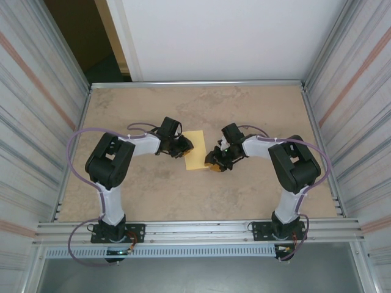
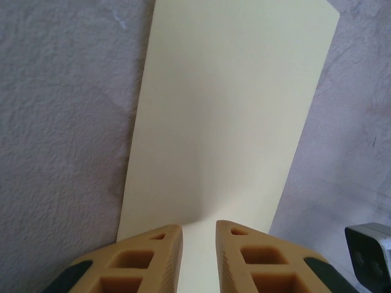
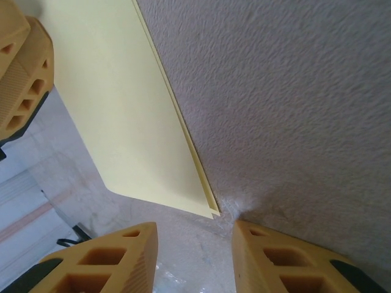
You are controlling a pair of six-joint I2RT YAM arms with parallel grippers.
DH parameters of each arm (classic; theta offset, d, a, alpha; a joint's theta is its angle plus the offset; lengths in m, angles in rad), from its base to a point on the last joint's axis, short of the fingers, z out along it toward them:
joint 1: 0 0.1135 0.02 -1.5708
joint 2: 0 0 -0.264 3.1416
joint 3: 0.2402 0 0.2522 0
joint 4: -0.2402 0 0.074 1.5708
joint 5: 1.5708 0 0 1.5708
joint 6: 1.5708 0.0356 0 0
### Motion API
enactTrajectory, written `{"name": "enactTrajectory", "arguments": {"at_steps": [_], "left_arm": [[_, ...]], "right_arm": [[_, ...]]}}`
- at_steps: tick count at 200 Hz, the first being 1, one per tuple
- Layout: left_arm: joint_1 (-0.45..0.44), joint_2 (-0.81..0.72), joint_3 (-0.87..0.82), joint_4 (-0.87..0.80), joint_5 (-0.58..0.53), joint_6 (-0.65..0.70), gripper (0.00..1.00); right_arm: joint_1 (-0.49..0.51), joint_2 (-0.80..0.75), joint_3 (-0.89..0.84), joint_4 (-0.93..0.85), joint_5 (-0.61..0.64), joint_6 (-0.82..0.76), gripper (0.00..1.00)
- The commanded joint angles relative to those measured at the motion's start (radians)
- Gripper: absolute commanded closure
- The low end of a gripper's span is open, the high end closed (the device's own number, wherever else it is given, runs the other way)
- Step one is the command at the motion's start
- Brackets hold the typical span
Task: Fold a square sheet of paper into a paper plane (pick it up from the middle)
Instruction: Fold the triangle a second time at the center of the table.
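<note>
The tan table (image 1: 244,104) is the big thing here, with the left arm (image 1: 110,162) and right arm (image 1: 296,165) both bent in toward its middle. The yellow paper (image 1: 195,157) lies flat between them and looks folded into a rectangle, with layered edges at one corner. The left gripper (image 2: 198,231) is over the paper's edge with only a narrow gap between its fingers. The right gripper (image 3: 194,231) is parted a bit wider, just off that corner, holding nothing.
</note>
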Motion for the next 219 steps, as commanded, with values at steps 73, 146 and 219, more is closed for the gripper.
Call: {"name": "enactTrajectory", "arguments": {"at_steps": [73,146,219], "left_arm": [[-0.005,0.05,-0.048,-0.131,-0.057,0.008,0.77],[-0.003,0.049,-0.047,-0.129,-0.049,0.015,0.78],[-0.003,0.05,-0.04,-0.113,-0.028,0.022,0.79]], "right_arm": [[0.016,0.04,0.05,-0.011,-0.015,-0.034,0.72],[0.004,0.025,0.04,0.052,0.001,-0.011,0.75],[-0.013,0.038,0.025,0.084,-0.002,0.007,0.79]]}}
